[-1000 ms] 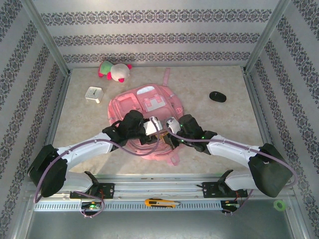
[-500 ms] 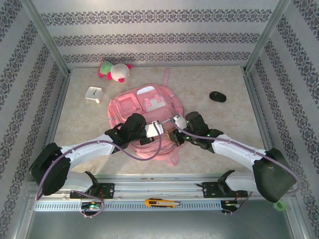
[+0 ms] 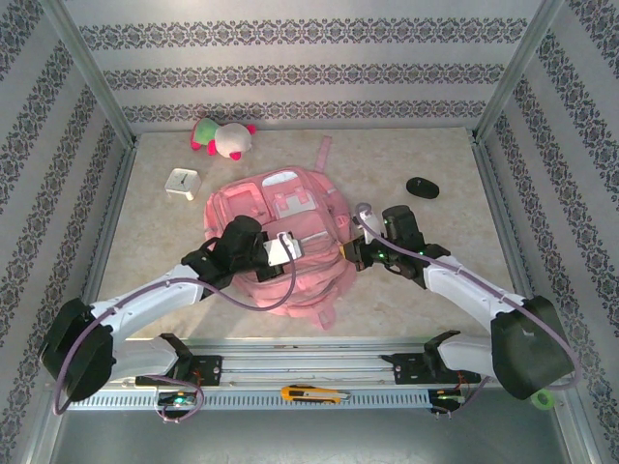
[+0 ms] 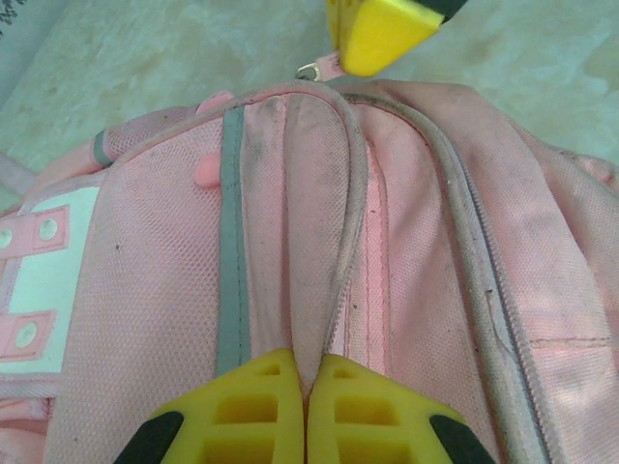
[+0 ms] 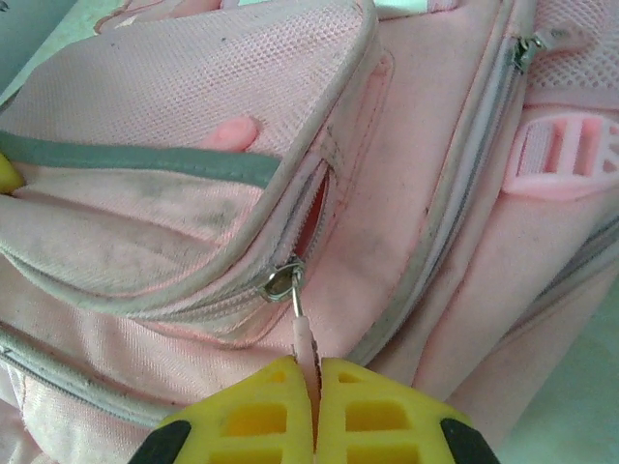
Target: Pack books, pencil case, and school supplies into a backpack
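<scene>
The pink backpack [image 3: 280, 217] lies flat at the middle of the worktop [image 3: 435, 290], the left pincer [image 4: 308, 372] clamped tight on a fold of its fabric, the right pincer [image 5: 314, 372] pinching its zip pull [image 5: 302, 333].

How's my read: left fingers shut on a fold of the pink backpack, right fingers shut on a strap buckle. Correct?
One slip: the right wrist view shows the right fingers shut on the pink zipper pull, not a strap buckle. The left fingers are shut on a fold of the backpack.
</scene>
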You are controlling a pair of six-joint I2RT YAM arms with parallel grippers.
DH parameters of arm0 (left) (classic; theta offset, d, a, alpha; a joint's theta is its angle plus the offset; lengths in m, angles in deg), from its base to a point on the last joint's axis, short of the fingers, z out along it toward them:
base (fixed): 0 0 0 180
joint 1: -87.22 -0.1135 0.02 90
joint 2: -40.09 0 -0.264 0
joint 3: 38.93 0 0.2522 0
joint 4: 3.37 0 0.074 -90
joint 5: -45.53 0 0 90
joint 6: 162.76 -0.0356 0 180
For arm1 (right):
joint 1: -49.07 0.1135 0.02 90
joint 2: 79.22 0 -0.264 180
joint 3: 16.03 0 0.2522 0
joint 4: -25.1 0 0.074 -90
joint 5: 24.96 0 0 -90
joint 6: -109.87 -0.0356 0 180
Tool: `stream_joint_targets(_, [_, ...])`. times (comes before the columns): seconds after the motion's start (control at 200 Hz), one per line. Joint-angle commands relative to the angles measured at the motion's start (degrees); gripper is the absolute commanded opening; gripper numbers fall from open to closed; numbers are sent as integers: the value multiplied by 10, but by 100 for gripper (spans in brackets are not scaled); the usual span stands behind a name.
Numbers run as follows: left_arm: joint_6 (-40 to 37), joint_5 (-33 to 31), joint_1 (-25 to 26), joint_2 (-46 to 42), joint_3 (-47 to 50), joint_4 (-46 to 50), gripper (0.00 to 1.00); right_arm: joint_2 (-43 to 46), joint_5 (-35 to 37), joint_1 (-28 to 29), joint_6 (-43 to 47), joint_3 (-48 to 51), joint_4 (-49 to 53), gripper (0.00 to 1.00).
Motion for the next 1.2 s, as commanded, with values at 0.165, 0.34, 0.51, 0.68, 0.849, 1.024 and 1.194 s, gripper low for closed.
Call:
stream_joint_targets(0.165, [8, 77, -8, -20, 2, 15, 52, -23, 54, 8, -23, -17, -20, 0])
stream_joint_targets(0.34, [8, -1, 34, 20, -15, -51, 66, -28, 45, 21, -25, -30, -20, 0])
stream_joint_targets(0.51, [-19, -71, 84, 77, -29, -102, 70, -23, 43, 28, -28, -31, -21, 0])
stream_joint_targets(0.68, [-12, -122, 95, 124, -32, -158, 71, -21, 38, 31, -31, -31, -22, 0])
stream_joint_targets(0.849, [-2, -123, 95, 141, -39, -179, 22, -24, 47, 30, -42, -31, -24, 0])
stream_joint_targets(1.024, [-20, 17, 92, 99, -14, -134, 0, -57, 87, 19, -79, -34, -72, 0])
stream_joint_targets(1.194, [-64, 127, 91, 57, 12, -99, 0, -123, 97, 17, -102, -64, -141, 0])
